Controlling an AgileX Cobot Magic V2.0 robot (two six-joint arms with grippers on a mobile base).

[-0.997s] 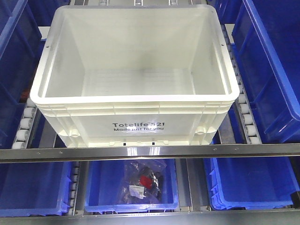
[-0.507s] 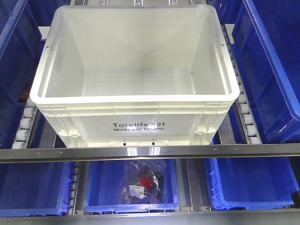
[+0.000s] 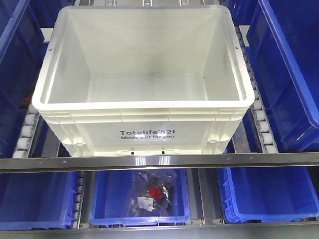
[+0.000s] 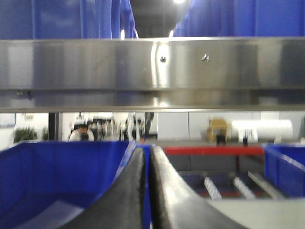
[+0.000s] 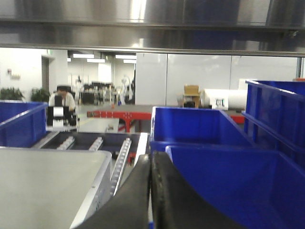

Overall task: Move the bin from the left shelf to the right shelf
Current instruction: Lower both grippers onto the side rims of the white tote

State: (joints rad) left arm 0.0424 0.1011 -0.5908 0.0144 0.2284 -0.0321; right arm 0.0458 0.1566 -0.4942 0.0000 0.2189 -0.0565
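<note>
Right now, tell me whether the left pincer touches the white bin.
Apart. The left pincer is absent from the front view, where the bin sits untouched.

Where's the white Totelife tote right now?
Front view, centre: white tote sits on the upper roller lane behind the steel rail, blue bins either side.

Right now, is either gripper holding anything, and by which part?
Nothing is held. The left gripper and right gripper are both shut with nothing between the fingers, and no gripper touches the bin.
</note>
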